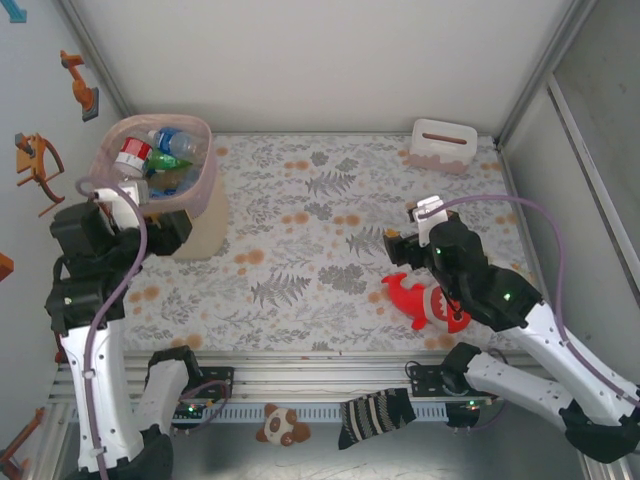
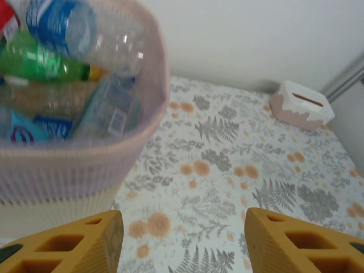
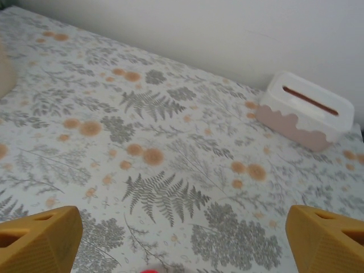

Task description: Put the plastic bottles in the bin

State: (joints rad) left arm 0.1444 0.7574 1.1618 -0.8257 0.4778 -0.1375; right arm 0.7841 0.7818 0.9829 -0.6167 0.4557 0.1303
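- The table's flowered cloth (image 1: 330, 250) takes up the middle of the top view. On it are a small white slotted box (image 1: 441, 144) at the upper right and a red shark plush toy (image 1: 425, 303) at the lower right.
- The tall translucent pink plastic bin (image 1: 208, 165) stands at the upper left of the top view. In the left wrist view its ribbed wall (image 2: 68, 165) takes up the left side.
- The plastic bottles (image 1: 165, 150) I can make out all lie inside the bin, heaped close to the rim. They include a clear one with a blue label (image 2: 62, 23) and a green one (image 2: 40, 62) across the pile. Judging by this, the job is done or nearly so, though a bottle hidden behind the arms cannot be ruled out.
- The left gripper (image 2: 182, 239) sits just beside the bin on its near side. Its yellow fingers are partly open, with nothing between them but cloth below.
- The right gripper (image 3: 183, 242) hovers over the cloth above the shark. It is released too, spread wide, and neither holds nor touches anything.
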